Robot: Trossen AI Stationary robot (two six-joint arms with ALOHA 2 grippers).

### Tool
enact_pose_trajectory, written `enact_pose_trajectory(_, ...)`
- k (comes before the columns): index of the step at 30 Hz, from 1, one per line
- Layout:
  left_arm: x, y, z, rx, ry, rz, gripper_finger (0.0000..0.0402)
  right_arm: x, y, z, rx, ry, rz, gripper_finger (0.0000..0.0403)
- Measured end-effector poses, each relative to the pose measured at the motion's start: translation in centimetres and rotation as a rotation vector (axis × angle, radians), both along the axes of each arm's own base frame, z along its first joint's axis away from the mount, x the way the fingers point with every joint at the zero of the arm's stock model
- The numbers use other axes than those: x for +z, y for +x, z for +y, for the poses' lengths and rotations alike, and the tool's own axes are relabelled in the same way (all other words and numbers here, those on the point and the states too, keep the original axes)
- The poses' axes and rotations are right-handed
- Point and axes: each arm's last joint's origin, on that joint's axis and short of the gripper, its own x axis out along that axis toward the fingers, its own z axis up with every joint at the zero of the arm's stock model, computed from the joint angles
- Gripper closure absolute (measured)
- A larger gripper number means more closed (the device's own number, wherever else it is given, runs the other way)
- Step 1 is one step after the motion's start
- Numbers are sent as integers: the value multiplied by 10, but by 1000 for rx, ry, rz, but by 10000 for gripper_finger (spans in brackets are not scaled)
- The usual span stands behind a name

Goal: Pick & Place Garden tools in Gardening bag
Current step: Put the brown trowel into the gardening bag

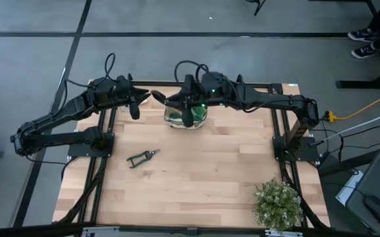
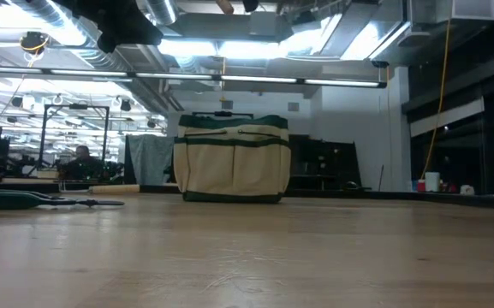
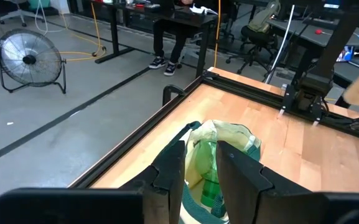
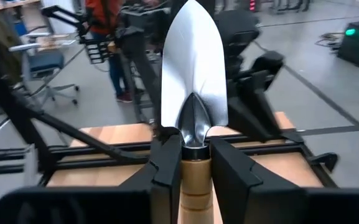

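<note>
Both dark arms reach in from the table's sides toward its far edge, meeting above the small cream canvas gardening bag with dark green trim (image 1: 186, 116). The right gripper (image 4: 190, 163) hangs directly over the bag's open mouth, its jaws pinching the wooden handle of the silver trowel (image 4: 193, 74); the polished blade points straight out ahead of the jaws, toward the left arm's dark links beyond it. The handle's lower end is cut off by the picture's edge.

The left gripper (image 3: 199, 167) hovers just beside the bag, its jaws slightly spread with nothing between them. Through that gap the bag's opening shows, with something translucent green inside that is too hidden to name.

The black pruning shears (image 1: 142, 157) lie on the pale wooden table (image 1: 196, 171), well apart from both sets of jaws, on the near side of the left gripper. In the low view they are only a thin dark shape, and both grippers are mostly cut off at that picture's top edge.
</note>
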Motion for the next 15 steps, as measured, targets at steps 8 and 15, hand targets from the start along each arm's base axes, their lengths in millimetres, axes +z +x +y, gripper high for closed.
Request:
enact_pose_trajectory(8, 0, 0, 0, 0, 0, 0, 315, -1, -1, -15, -97, -33, 10, 323)
enact_pose_trajectory(15, 0, 0, 0, 0, 0, 0, 315, -7, 0, -27, -138, -83, 39, 321)
